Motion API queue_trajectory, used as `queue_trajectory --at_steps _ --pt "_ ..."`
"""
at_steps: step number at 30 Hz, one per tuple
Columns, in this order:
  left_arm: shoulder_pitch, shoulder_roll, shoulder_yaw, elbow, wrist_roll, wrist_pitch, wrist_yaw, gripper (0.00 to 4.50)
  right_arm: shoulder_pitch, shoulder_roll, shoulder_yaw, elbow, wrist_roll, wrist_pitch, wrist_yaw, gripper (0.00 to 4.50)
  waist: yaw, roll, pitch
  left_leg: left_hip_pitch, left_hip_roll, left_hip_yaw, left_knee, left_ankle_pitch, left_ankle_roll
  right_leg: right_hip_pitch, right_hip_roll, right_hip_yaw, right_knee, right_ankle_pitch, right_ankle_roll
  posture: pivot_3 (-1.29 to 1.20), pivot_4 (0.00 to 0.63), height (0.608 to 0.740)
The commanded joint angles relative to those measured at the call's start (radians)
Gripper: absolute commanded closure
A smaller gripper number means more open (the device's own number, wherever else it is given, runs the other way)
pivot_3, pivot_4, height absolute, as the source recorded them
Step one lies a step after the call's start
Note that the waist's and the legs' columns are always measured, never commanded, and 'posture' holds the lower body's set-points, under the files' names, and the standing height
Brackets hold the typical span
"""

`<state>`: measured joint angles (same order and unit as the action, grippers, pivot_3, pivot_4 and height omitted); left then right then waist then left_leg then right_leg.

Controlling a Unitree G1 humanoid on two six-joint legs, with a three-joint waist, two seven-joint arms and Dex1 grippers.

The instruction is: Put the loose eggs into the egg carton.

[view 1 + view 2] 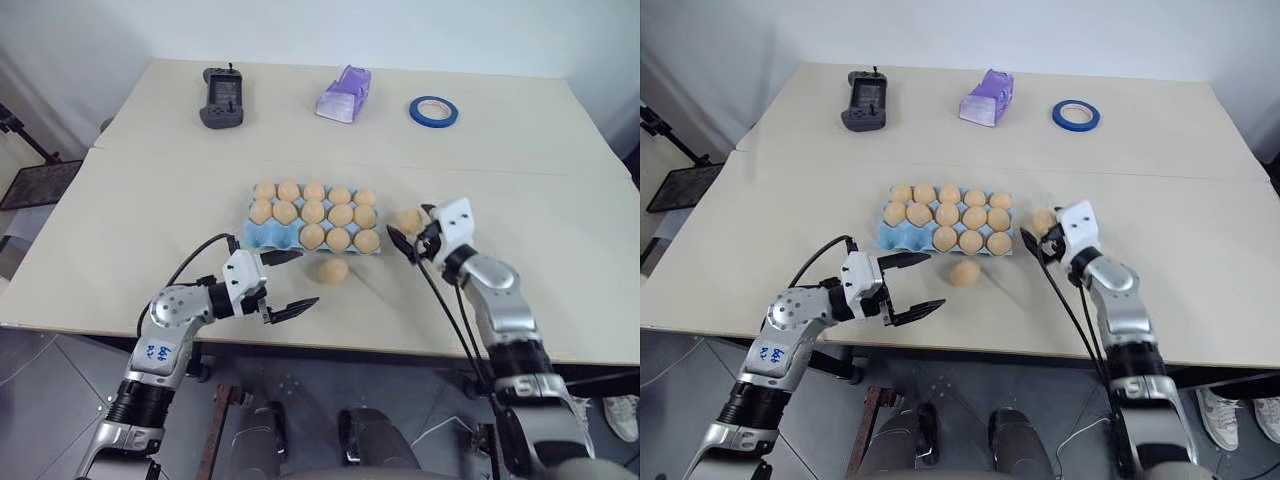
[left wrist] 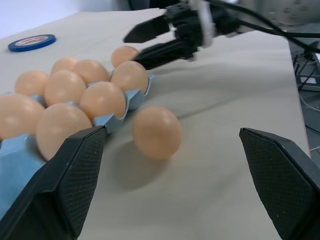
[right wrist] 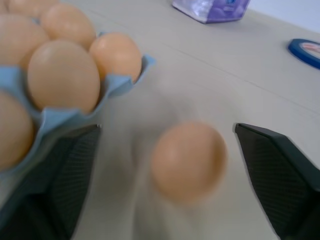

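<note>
I see the light-blue egg carton at the centre of the frame on the worktop, nearly full. One loose egg lies just below its lower edge; a second egg sits just right of it. My left gripper hovers at lower left, jaws released and empty. My right gripper has its jaws spread around that second egg without gripping.
</note>
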<state>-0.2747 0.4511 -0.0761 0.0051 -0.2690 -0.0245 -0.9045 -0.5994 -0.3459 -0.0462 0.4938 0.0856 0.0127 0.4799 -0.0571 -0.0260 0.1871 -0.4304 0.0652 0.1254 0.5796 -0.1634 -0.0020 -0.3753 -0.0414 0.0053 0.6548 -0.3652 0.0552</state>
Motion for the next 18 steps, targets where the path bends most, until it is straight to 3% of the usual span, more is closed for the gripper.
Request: queue_trajectory --at_steps 1,3,6,11,12,18 --pt "0.01 0.007 0.019 -0.056 -0.003 -0.002 0.021 0.0 -0.059 0.0 -0.006 0.121 -0.035 -0.062 -0.057 0.04 0.002 0.0 0.0 0.0 0.0 0.0 0.0 0.0 0.0 0.0 0.0 0.0 0.0 0.0 0.0 0.0 0.15 0.74" --pt "0.022 0.01 0.022 -0.073 -0.006 0.003 0.03 0.0 -0.105 0.011 -0.011 0.205 -0.036 -0.078 -0.068 0.04 0.0 0.0 0.0 0.0 0.0 0.0 0.0 0.0 0.0 0.0 0.0 0.0 0.0 0.0 0.0 0.0 0.15 0.74" --pt "0.038 0.013 0.025 -0.096 -0.007 0.011 0.038 0.0 -0.141 0.022 -0.016 0.274 -0.029 -0.099 -0.06 0.67 -0.004 0.0 0.0 0.0 0.0 0.001 0.0 0.0 0.001 0.0 0.0 0.0 0.0 0.0 0.0 0.0 0.15 0.74" --pt "0.05 0.011 0.044 -0.111 -0.012 0.018 0.057 0.0 -0.134 0.025 -0.013 0.257 -0.011 -0.113 -0.013 2.4 -0.004 0.0 0.0 0.0 0.0 0.001 0.0 0.002 0.003 0.0 0.0 0.0 0.001 0.0 0.0 0.0 0.15 0.74" --pt "0.052 0.009 0.046 -0.111 -0.013 0.018 0.06 0.0 -0.13 0.025 -0.013 0.251 -0.009 -0.113 -0.007 2.58 -0.004 0.0 0.0 0.0 0.0 0.001 0.0 0.002 0.003 0.0 0.0 0.0 0.001 0.0 0.0 0.0 0.15 0.74" --pt "0.068 0.008 0.049 -0.11 -0.015 0.011 0.062 0.0 -0.106 0.017 -0.005 0.093 0.041 -0.075 0.092 2.64 -0.004 0.0 0.0 0.0 0.0 0.001 0.0 0.001 0.002 0.0 0.0 0.0 0.001 0.0 0.0 0.0 0.15 0.74"
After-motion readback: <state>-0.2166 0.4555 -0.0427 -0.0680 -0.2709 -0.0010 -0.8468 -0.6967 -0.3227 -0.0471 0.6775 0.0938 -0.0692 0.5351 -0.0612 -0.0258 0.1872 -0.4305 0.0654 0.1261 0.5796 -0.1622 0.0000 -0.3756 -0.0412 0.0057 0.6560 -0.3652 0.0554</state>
